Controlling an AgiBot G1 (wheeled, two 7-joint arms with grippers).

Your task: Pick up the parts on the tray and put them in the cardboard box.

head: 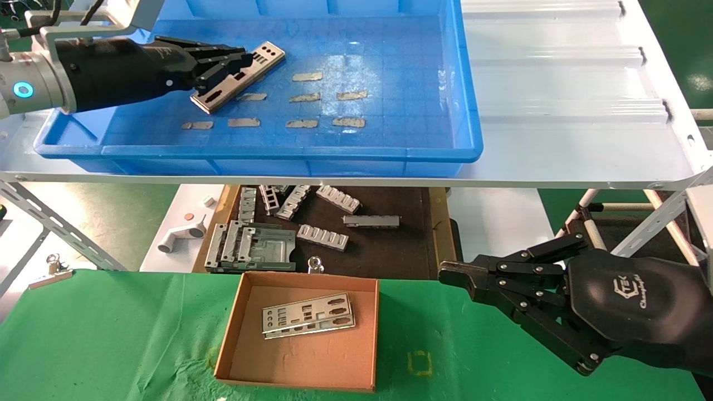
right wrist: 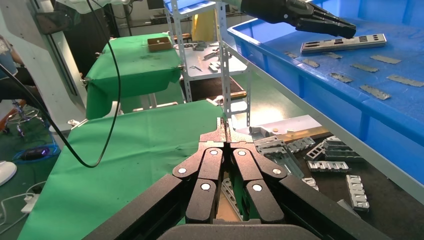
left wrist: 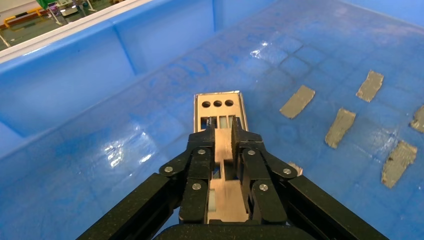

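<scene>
Left claw (left wrist: pixel 223 136) clamped on part (left wrist: pixel 220 111), its near end hidden; right claw (right wrist: pixel 226 131) closed

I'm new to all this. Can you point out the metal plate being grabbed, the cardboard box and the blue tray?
metal plate (head: pixel 266 57), head view, free end.
cardboard box (head: pixel 228 334), head view, left wall.
blue tray (head: pixel 471 111), head view, right rim.

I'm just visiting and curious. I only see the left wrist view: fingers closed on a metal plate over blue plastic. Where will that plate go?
Observer: A cardboard box sits on the green cloth, nearer the robot than the blue tray.
Operator: Is anything in it?
Observer: Yes, plates lie flat inside, apparently two stacked.
Operator: And the other arm?
Observer: The right gripper hangs beside the box, fingers shut, holding nothing.
</scene>
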